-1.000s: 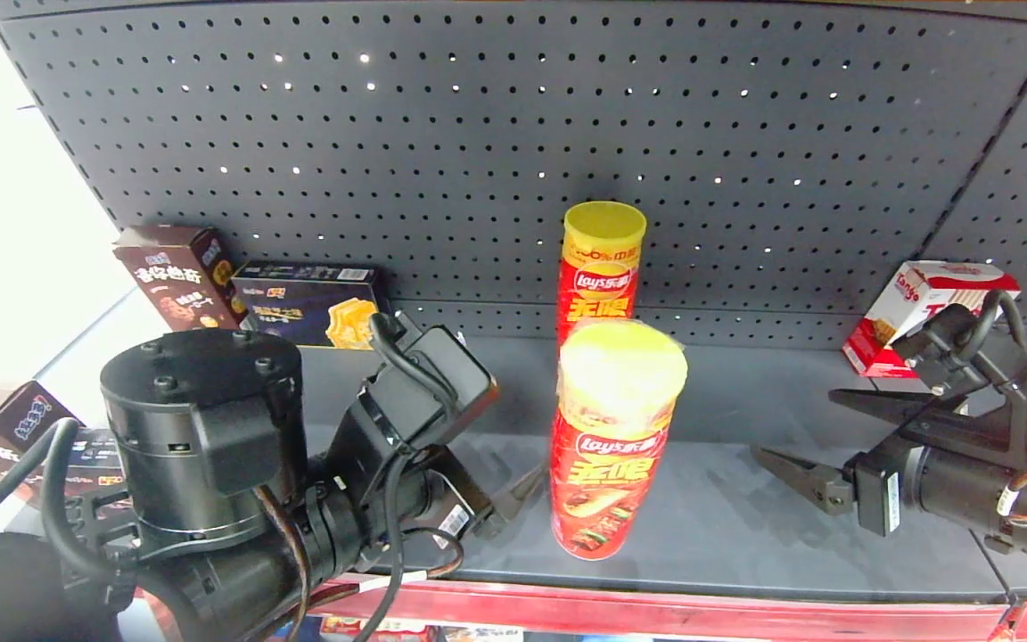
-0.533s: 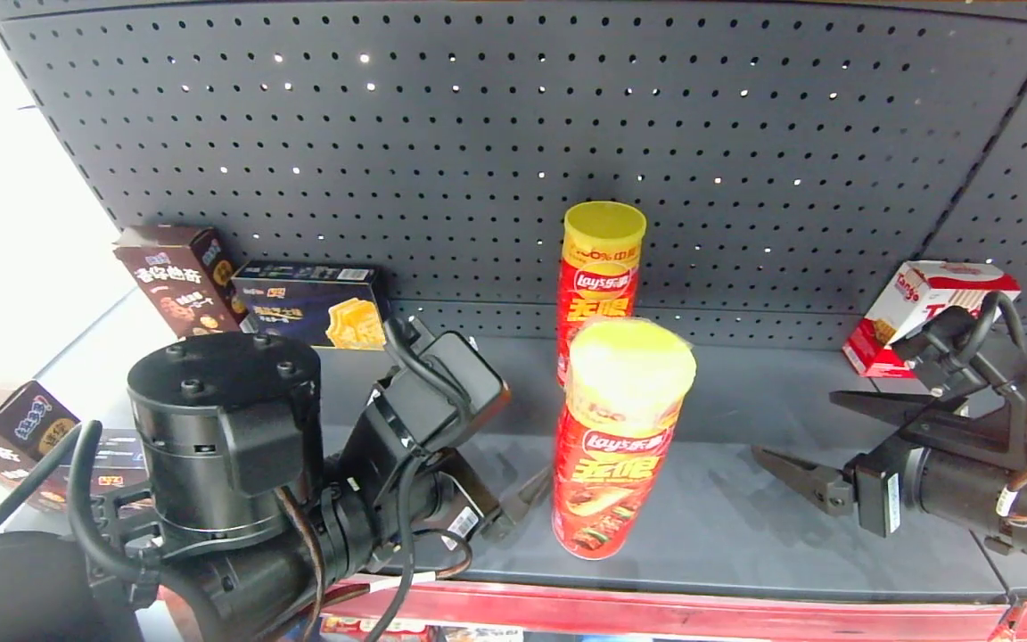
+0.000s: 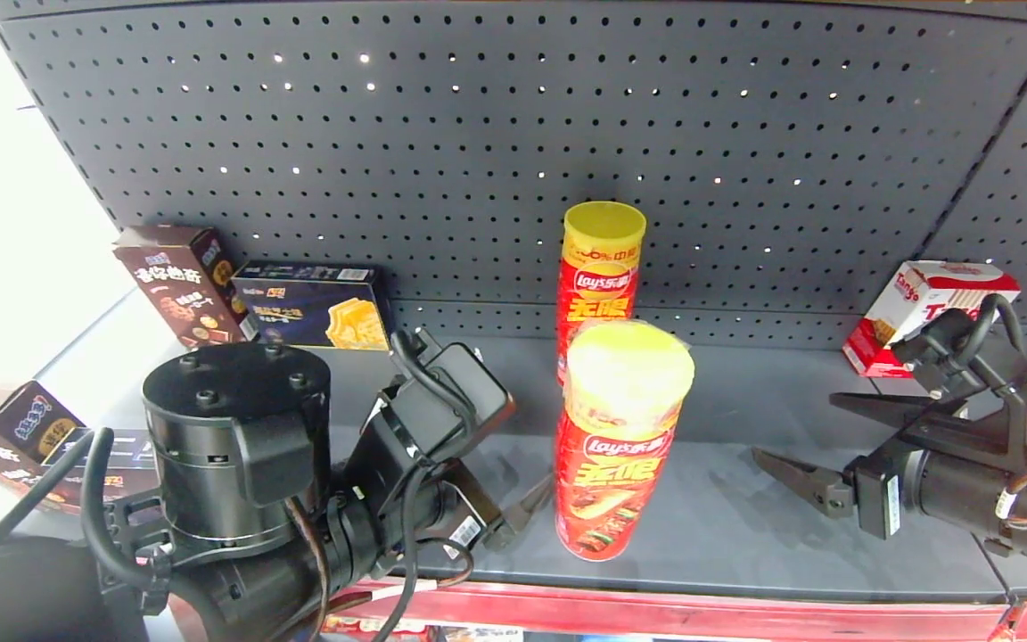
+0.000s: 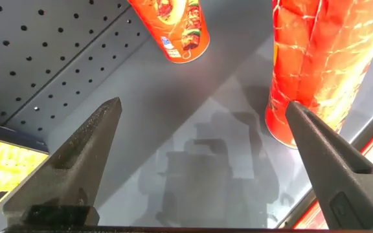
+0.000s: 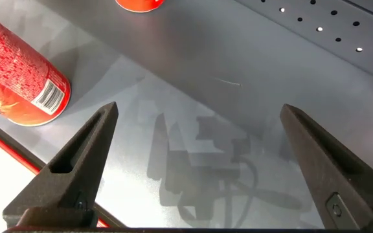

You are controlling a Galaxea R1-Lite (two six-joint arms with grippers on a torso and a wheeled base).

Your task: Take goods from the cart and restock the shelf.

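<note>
Grippers free; front can (image 3: 620, 437) standing on shelf (image 3: 745, 535).
The left gripper (image 4: 203, 107) has its jaws spread wide, holding nothing, just beside the front can; the right gripper (image 3: 794, 426) is wide and empty, apart on the can's other side. The can (a smooth cylinder, glossy red wrap, yellow lid) stands upright near the shelf's front edge, before a second can (image 3: 601, 267) at the perforated metal back panel (image 3: 478, 134). Judgement: this placement appears complete; further goods presumably remain.

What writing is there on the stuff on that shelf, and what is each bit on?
Front chip can: a brand logo and large yellow characters, which I don't quote.
Rear chip can: the same.
Brown box, dark blue box, red-and-white box: brand print, the small lines too blurred.
</note>
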